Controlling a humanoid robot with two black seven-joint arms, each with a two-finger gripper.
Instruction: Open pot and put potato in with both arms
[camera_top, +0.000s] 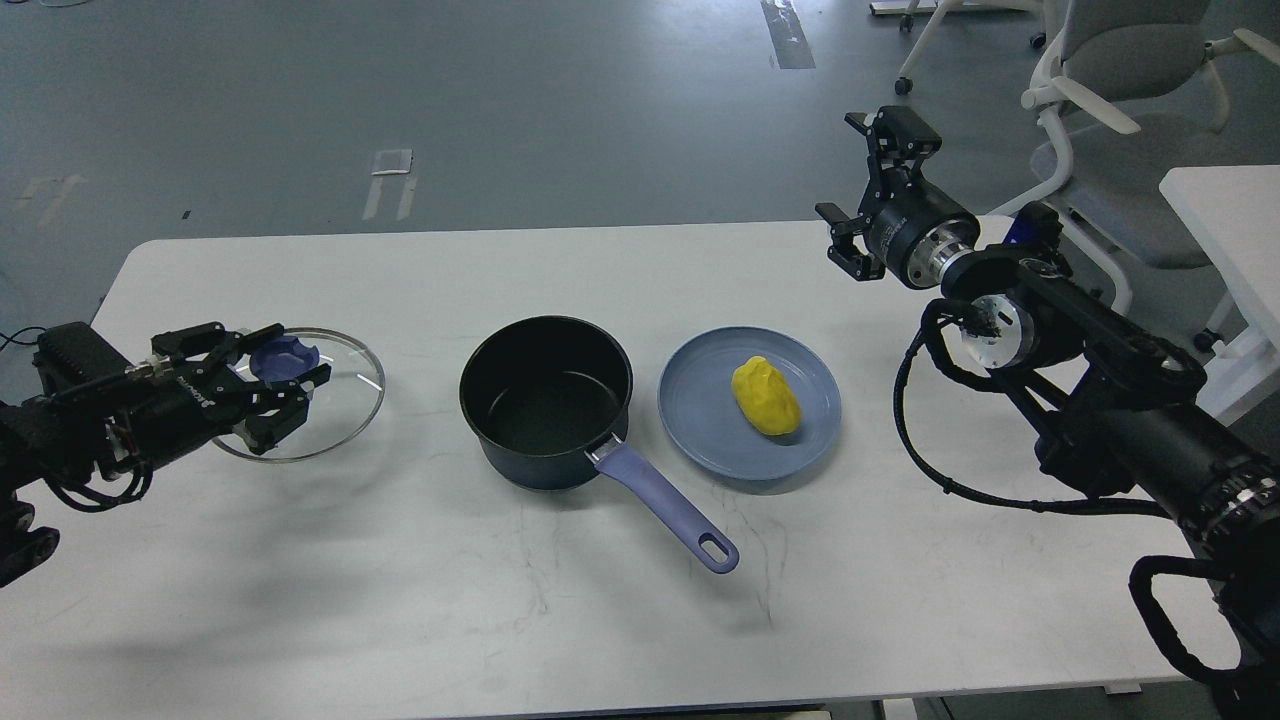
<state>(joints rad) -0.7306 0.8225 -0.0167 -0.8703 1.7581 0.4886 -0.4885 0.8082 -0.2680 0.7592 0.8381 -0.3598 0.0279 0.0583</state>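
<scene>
Pot (546, 400) sits uncovered mid-surface (400, 600), handle toward the viewer; potato (766, 396) lies on the blue plate (700, 420) just right of it. Left pincer (285, 385) is spread around the glass lid's (350, 400) knob; right pincer (860, 185) hangs wide apart, holding nothing.

Left pincer (285, 385) partly open, arm lying low; right pincer (860, 190) agape, wrist raised high.

Dark navy pot (546, 402) with black inside and lavender-blue handle; bright yellow potato (766, 396) on a flat blue plate (700, 415); clear glass lid (350, 400) with blue knob; white desk (600, 270), faintly scuffed; black arms
</scene>
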